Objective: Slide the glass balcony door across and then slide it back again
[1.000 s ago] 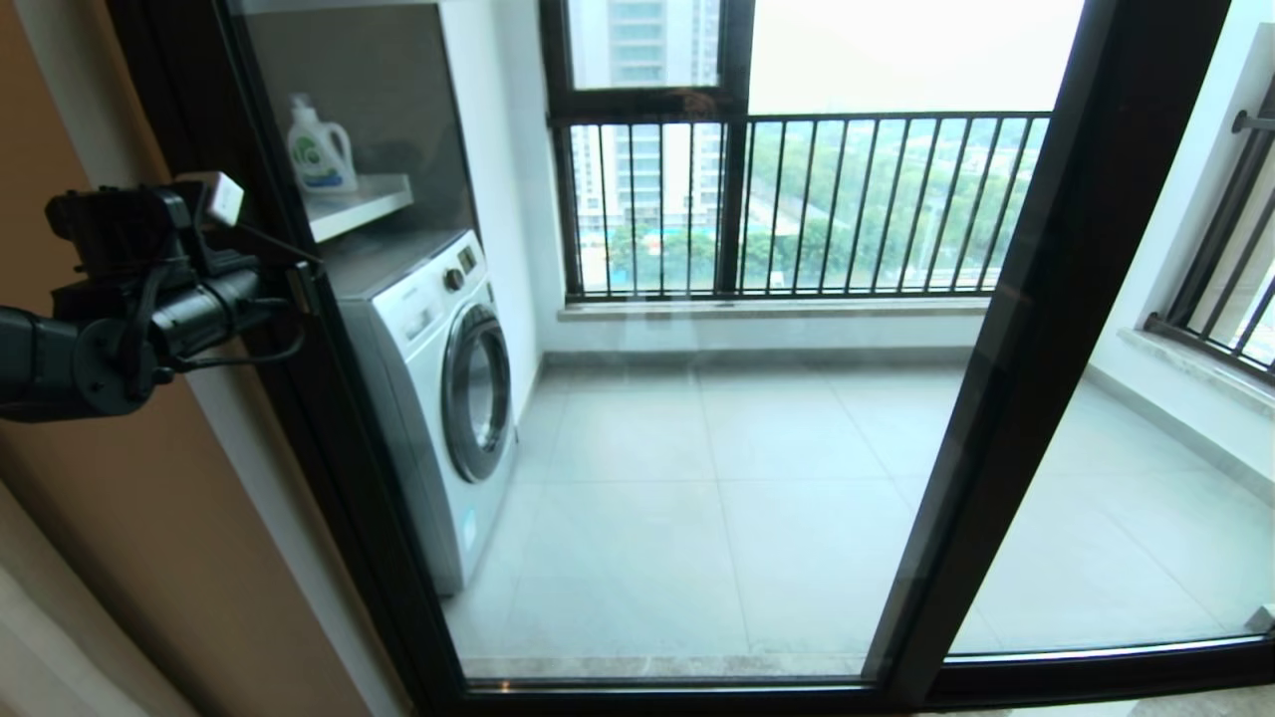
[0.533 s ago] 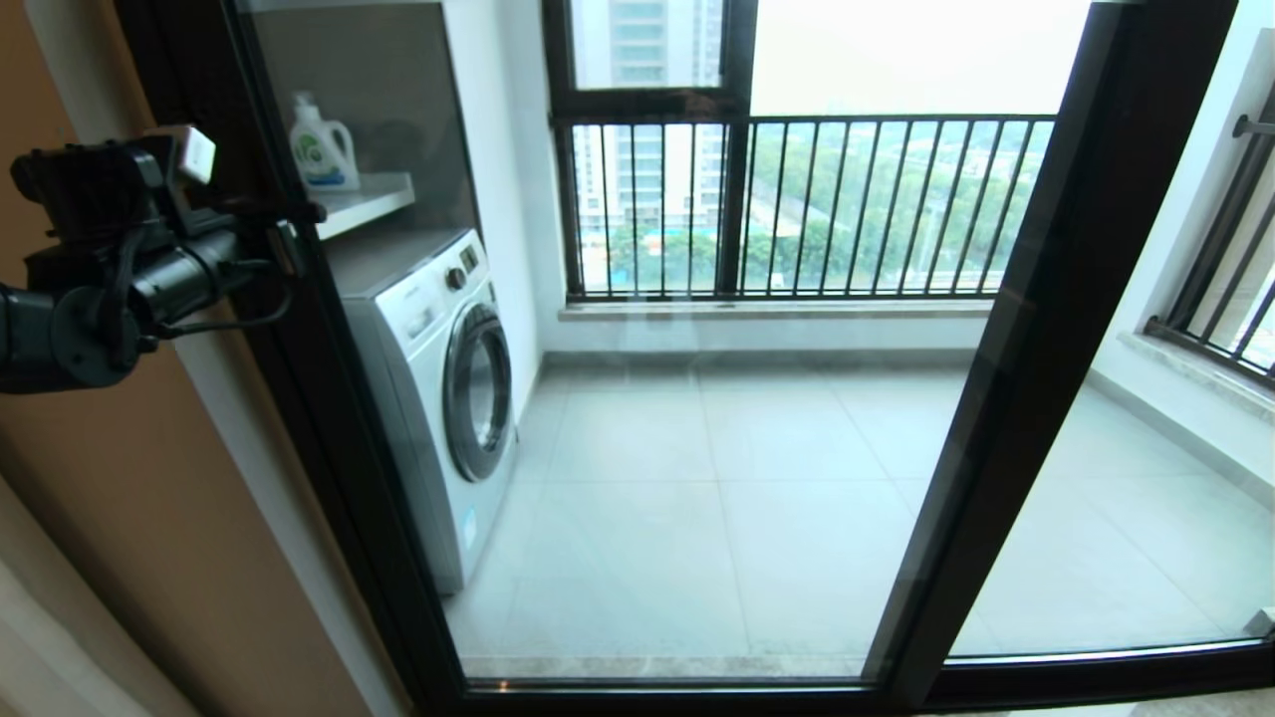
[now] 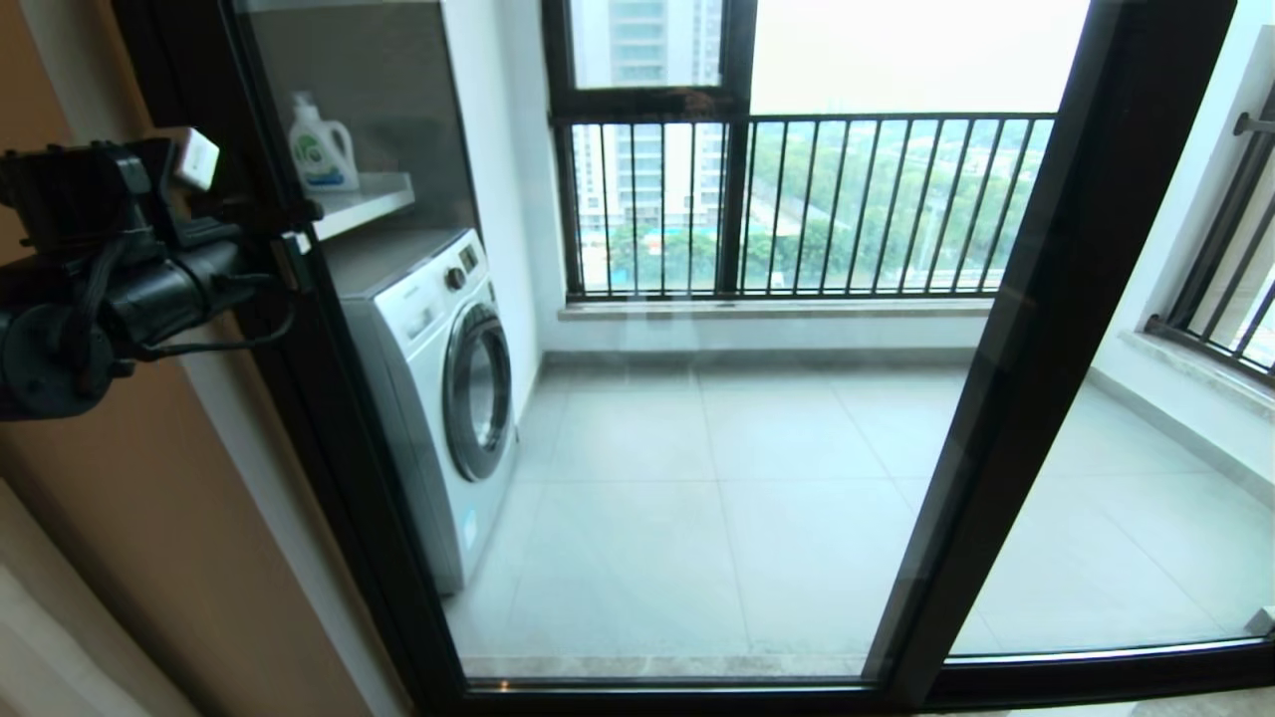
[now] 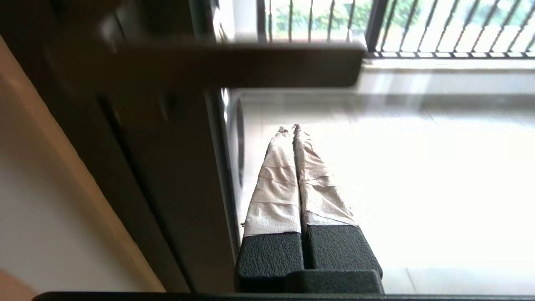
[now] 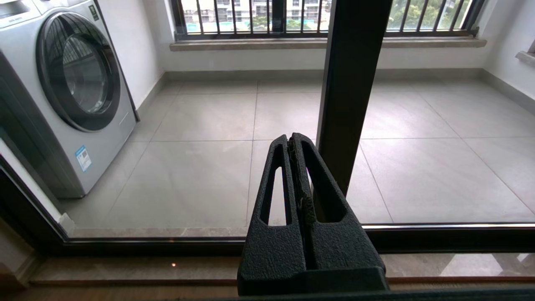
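The glass balcony door (image 3: 697, 448) fills the head view, its black left upright (image 3: 329, 418) beside the tan wall. My left gripper (image 3: 291, 261) is raised against that upright at shelf height. In the left wrist view its tape-wrapped fingers (image 4: 276, 179) are shut with nothing between them, lying close along the glass next to the upright. The door's black bar handle (image 4: 250, 65) crosses beyond the fingertips, apart from them. My right gripper (image 5: 291, 138) is shut and empty, held low in front of a dark upright (image 5: 351, 83); it is out of the head view.
Behind the glass stand a white washing machine (image 3: 448, 398), a shelf with a detergent bottle (image 3: 321, 144), grey floor tiles and a black railed window (image 3: 797, 199). The floor track (image 5: 167, 244) runs along the bottom. A tan wall (image 3: 129, 518) is at the left.
My left arm has drawn back to the left and its gripper has risen a little along the door's left upright. The door has not visibly moved.
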You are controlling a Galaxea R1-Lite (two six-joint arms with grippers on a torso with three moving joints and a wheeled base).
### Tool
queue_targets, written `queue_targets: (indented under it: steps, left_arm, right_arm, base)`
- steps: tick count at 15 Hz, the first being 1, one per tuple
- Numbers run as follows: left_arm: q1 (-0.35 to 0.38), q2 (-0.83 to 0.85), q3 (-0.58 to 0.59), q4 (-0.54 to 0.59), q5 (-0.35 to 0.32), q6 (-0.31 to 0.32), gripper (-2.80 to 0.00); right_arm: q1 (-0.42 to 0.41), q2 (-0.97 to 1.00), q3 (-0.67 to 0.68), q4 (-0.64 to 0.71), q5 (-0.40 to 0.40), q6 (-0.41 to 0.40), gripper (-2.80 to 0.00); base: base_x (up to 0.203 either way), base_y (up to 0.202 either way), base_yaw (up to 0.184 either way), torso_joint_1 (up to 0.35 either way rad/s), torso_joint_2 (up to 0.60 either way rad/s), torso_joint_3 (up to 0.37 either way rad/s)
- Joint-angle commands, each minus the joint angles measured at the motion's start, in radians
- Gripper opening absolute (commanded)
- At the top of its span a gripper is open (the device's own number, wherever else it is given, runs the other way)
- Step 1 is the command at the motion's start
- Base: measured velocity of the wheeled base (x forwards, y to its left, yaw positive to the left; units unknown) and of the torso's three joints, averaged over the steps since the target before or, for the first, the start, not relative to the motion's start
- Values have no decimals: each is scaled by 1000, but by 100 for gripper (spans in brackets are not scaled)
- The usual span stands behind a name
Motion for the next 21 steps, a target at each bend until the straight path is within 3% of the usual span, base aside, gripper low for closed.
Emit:
queue_targets:
  steps: [1, 4, 7, 9, 13, 17, 18, 20, 21]
  left_arm:
    - [3, -220, 211, 4, -99, -4, -280]
    - [2, -471, 412, 3, -175, -13, -280]
    - [2, -737, 564, 26, -206, -54, -280]
    - [2, -906, 622, 103, -215, -70, -280]
    - [1, -1257, 686, 404, -243, -79, -280]
    - [-75, -1575, 683, 847, -373, -73, -280]
    - [-87, -1625, 685, 906, -386, -73, -280]
    - [-93, -1748, 737, 975, -369, -53, -280]
    - [-94, -1780, 787, 988, -306, -15, -280]
  right_arm:
    - [0, 1, 12, -1, 0, 0, -280]
    - [0, 1, 12, -1, 0, 0, -280]
    - [0, 1, 12, -1, 0, 0, -280]
    - [0, 1, 12, -1, 0, 0, -280]
    - [0, 1, 12, -1, 0, 0, -280]
    - [0, 1, 12, -1, 0, 0, -280]
    - [0, 1, 11, -1, 0, 0, -280]
    - [0, 1, 12, -1, 0, 0, -280]
    - [0, 1, 12, -1, 0, 0, -280]
  base:
    - [0, 0, 0, 0, 0, 0]
    - [0, 0, 0, 0, 0, 0]
    - [0, 0, 0, 0, 0, 0]
    - [0, 0, 0, 0, 0, 0]
    - [0, 0, 0, 0, 0, 0]
    - [0, 0, 0, 0, 0, 0]
    - [0, 0, 0, 0, 0, 0]
    - [0, 0, 0, 0, 0, 0]
    - [0, 0, 0, 0, 0, 0]
